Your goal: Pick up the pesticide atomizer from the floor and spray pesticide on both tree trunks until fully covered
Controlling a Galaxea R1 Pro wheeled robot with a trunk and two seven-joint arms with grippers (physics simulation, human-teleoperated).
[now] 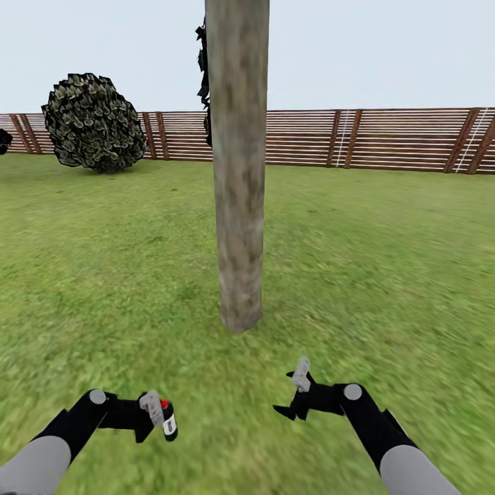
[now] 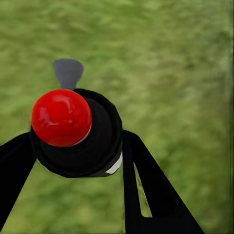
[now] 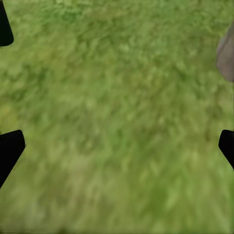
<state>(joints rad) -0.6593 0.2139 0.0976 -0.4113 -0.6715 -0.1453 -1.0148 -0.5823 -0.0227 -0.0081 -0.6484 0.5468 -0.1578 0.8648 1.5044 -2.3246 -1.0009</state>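
An upright tree trunk (image 1: 238, 179), pale grey-brown and mottled, rises from the grass floor (image 1: 385, 275) straight ahead, its base a short way beyond my hands. My left gripper (image 1: 157, 412) is low at the left, shut on the pesticide atomizer (image 1: 168, 421), a small black bottle with a red top. In the left wrist view the atomizer (image 2: 73, 131) sits between the black fingers (image 2: 146, 190) over grass. My right gripper (image 1: 292, 393) hangs open and holds nothing. Its fingertips (image 3: 9, 151) stand wide apart over grass, with a bit of the trunk (image 3: 225, 56) at the picture's edge.
A round dark bush (image 1: 93, 124) stands at the far left against the reddish-brown slat fence (image 1: 371, 137) that closes off the lawn. Dark foliage (image 1: 204, 75) shows just behind the trunk. Open grass lies on both sides of the tree.
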